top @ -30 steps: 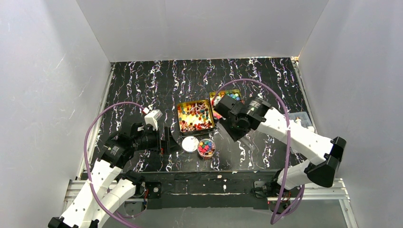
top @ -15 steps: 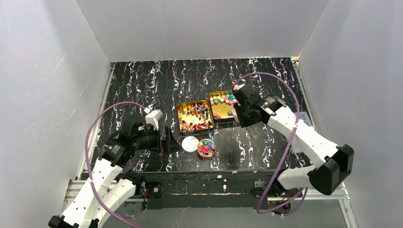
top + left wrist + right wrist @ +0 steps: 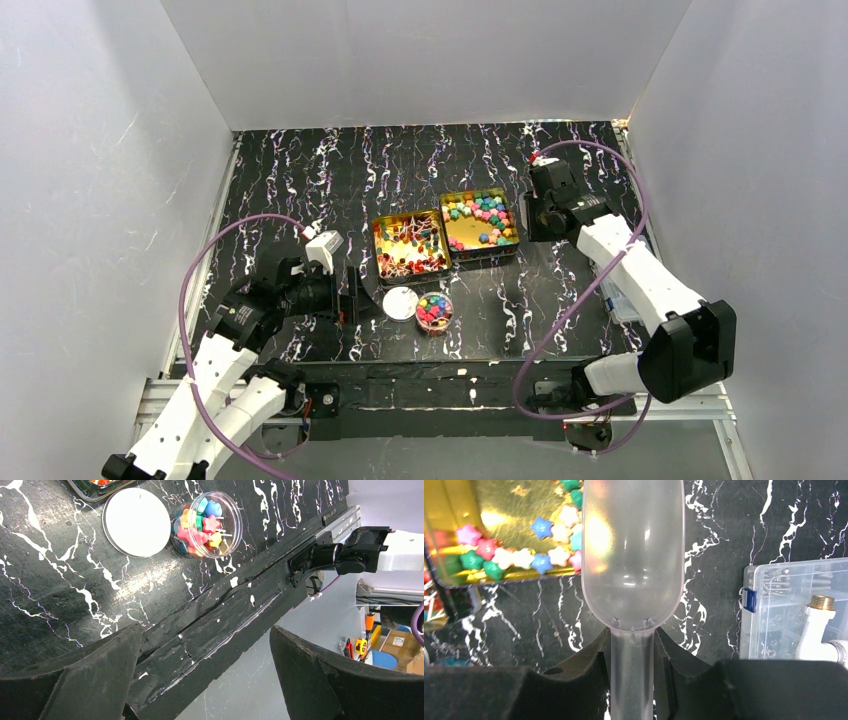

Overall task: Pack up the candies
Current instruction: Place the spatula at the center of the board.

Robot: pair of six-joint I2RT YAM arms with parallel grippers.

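Candies: star-shaped candies point(image 3: 540, 562) lie loose in the right gold tin point(image 3: 465, 237); lollipops point(image 3: 410, 250) fill the left gold tin point(image 3: 382, 232) beside it.
Jar point(image 3: 239, 520): clear, uncapped, holding more star pieces; it stands near the front edge of the table point(image 3: 330, 170), just in front of the left tin.
Lid point(image 3: 136, 521): white, round, flat on the table just left of the jar.
Right gripper point(image 3: 632, 650): fingers clamped on the handle of the scoop point(image 3: 632, 555).
Scoop: clear plastic, bowl empty — it overlaps the right tin's edge in the wrist view; contact cannot be told.
Left gripper point(image 3: 205, 645): fingers spread wide, holding nothing, well above the table near its front edge, left of the lid.
Parts box point(image 3: 794, 610): clear plastic, right of the scoop.
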